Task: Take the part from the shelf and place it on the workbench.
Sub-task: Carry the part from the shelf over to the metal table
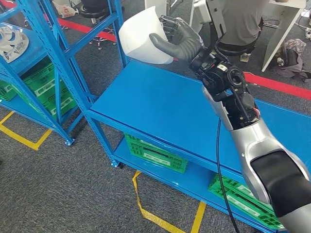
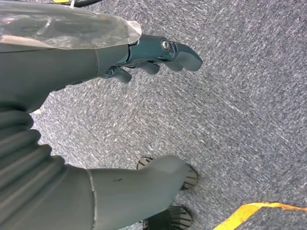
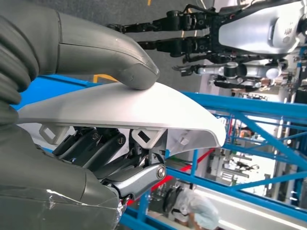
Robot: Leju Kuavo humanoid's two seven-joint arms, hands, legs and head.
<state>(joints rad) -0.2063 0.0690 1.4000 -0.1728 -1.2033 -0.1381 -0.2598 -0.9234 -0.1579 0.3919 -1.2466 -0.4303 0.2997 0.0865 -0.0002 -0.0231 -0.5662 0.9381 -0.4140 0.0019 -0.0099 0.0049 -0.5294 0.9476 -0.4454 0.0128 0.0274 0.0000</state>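
Silver right arm (image 1: 256,145) entering from 5 o'clock in the head view, black elbow pad lowest, black cable trailing down beside it. At its end, right hand (image 1: 181,41) raised toward 12 o'clock, gripping white plastic part (image 1: 143,36): thumb pressed across one face, dark fingers (image 1: 169,23) curled behind the far edge. Same grip up close in the right wrist view: grey thumb (image 3: 108,52) flat on the smooth outer shell of the part (image 3: 123,108), dark fingers (image 3: 101,148) tucked under its ribbed inner side among moulded clips. Part held in the air above the far edge of the blue workbench (image 1: 165,111), not touching it. Green crates (image 1: 156,153) on the lower deck beneath, another at 5 o'clock. Blue shelf rack (image 1: 55,63) at 9 o'clock, more green crates inside it, a pale part on its upper level at 10 o'clock. Yellow floor tape (image 1: 146,208) on grey carpet at 6 o'clock, red tape beyond the bench. Seated person (image 1: 242,22) at 1 o'clock. Left hand (image 2: 119,120) hanging over grey carpet in the left wrist view, fingers (image 2: 163,52) extended, apart from the thumb, holding nothing.
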